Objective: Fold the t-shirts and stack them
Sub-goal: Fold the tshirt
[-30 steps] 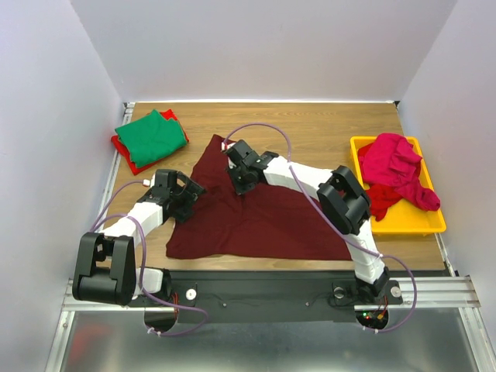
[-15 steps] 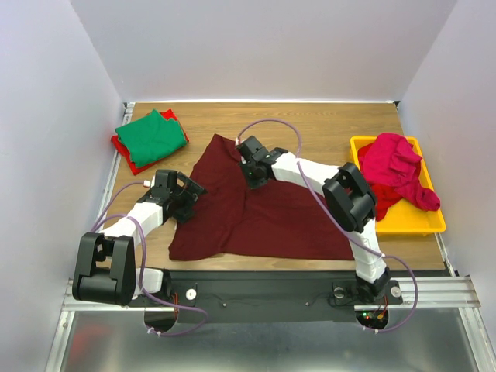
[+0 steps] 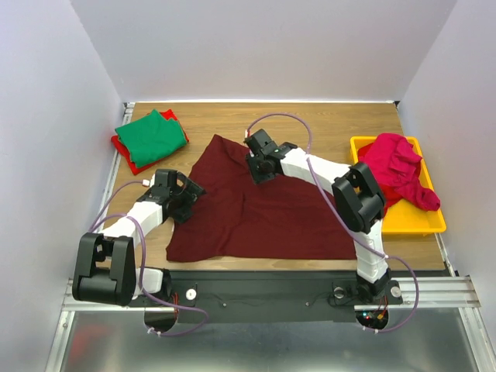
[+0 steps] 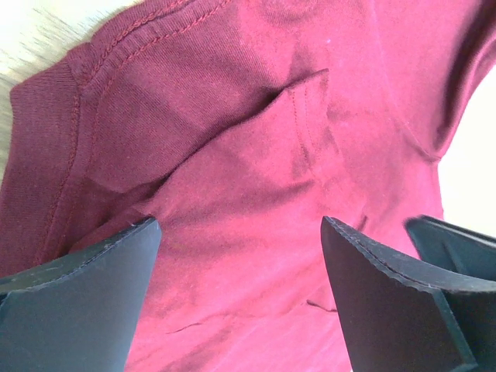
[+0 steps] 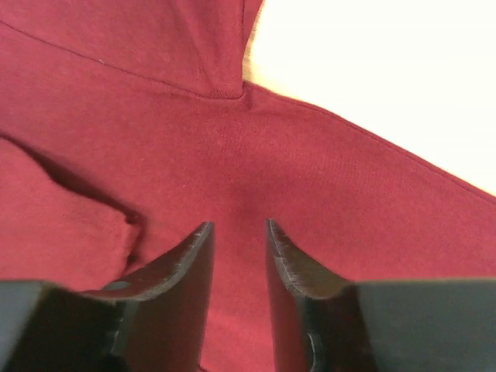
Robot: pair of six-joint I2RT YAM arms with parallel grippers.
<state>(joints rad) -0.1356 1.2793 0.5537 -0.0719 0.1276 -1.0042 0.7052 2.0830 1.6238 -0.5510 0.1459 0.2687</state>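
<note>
Green shirt (image 3: 151,136) stacked on red shirt (image 3: 122,147); maroon shirt (image 3: 256,221) lies unfolded, pink shirt (image 3: 394,164) waits. Left hand (image 4: 236,232) apart; right hand (image 5: 238,229) unclear.

Maroon t-shirt (image 4: 256,178) matt knit cloth; table (image 3: 325,124) wood.

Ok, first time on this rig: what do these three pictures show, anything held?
The wide picture looks down on two robot arms at a wooden table; the close-ups come from their wrist cameras. A dark maroon cloth t-shirt lies spread mid-table, a folded green t-shirt on a red t-shirt far left, a bright pink t-shirt heaped in a yellow plastic tray at right. The left gripper is open over the maroon cloth. The right gripper has its fingers close together above it; whether they pinch it, I cannot tell.
</note>
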